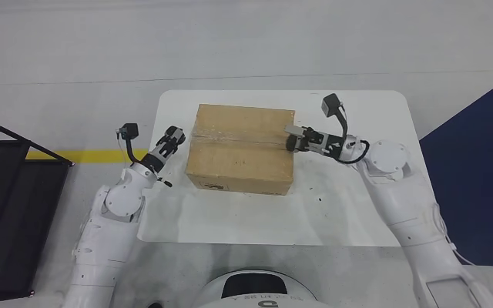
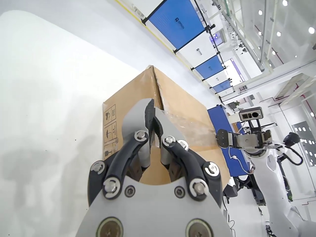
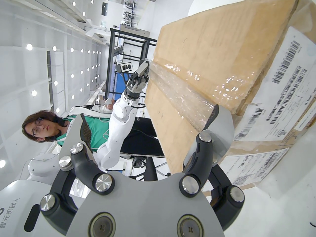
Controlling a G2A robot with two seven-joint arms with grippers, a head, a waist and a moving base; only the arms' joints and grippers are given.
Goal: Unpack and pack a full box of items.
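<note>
One sealed cardboard box sits on the desk, stiff-walled and probably hefty if it's full, with slick tape down the top seam, so I'd go for the tape ends, where the left jaws are pinched closed and the right jaws gape wide.

Barcoded shipping labels and handling symbols mark the box.

The top view looks straight down from above on the whole table and box. Each wrist view sits close at one box end, looking along the taped seam toward the other end; all three share that seam.
</note>
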